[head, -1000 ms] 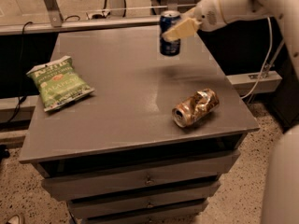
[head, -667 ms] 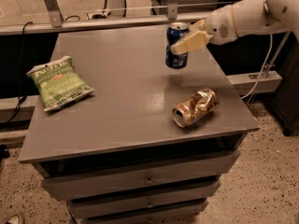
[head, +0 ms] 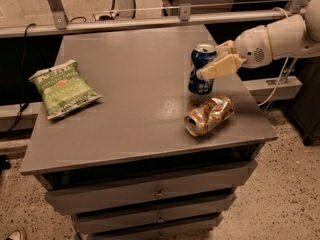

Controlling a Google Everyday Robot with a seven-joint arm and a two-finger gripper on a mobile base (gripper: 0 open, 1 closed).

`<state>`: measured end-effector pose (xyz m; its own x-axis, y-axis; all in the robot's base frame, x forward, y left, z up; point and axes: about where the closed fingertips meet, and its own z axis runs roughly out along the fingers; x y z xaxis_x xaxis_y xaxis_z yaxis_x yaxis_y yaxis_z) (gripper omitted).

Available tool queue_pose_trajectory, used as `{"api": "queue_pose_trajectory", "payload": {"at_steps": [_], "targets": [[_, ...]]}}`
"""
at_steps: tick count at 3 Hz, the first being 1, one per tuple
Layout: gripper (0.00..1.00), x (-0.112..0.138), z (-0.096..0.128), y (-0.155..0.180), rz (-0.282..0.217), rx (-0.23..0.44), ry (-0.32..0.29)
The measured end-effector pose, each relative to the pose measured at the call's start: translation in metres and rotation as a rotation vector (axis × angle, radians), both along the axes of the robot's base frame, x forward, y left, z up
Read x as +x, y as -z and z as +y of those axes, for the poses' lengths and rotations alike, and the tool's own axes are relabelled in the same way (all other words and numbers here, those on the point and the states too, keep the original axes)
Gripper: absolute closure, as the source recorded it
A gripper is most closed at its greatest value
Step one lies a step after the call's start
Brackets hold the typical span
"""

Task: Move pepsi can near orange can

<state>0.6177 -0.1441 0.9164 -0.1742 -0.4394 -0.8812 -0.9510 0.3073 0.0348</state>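
The pepsi can [head: 200, 70] is dark blue with a silver top and stands upright at the right side of the grey table [head: 130, 99]. My gripper [head: 216, 59] comes in from the right on a white arm, its cream fingers [head: 221, 67] opening at the can's upper part. The can's base looks at or just above the tabletop. The orange can [head: 210, 115] is dented and gold-orange. It lies on its side just in front of the blue can, a small gap apart, silver end toward the front left.
A green chip bag [head: 64, 88] lies near the table's left edge. Drawers [head: 150, 194] run below the tabletop. A metal rail [head: 125, 21] and cables run behind the table. The table's right edge is close to both cans.
My gripper has carried the pepsi can forward and down, from the back of the table to just behind the orange can.
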Motion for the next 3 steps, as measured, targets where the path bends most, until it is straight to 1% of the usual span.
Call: {"api": "queue_pose_trajectory", "payload": {"at_steps": [1, 3], "targets": [[0.58, -0.015, -0.003, 0.012, -0.001, 0.015, -0.026], [0.12, -0.026, -0.001, 0.023, -0.013, 0.038, -0.055]]}}
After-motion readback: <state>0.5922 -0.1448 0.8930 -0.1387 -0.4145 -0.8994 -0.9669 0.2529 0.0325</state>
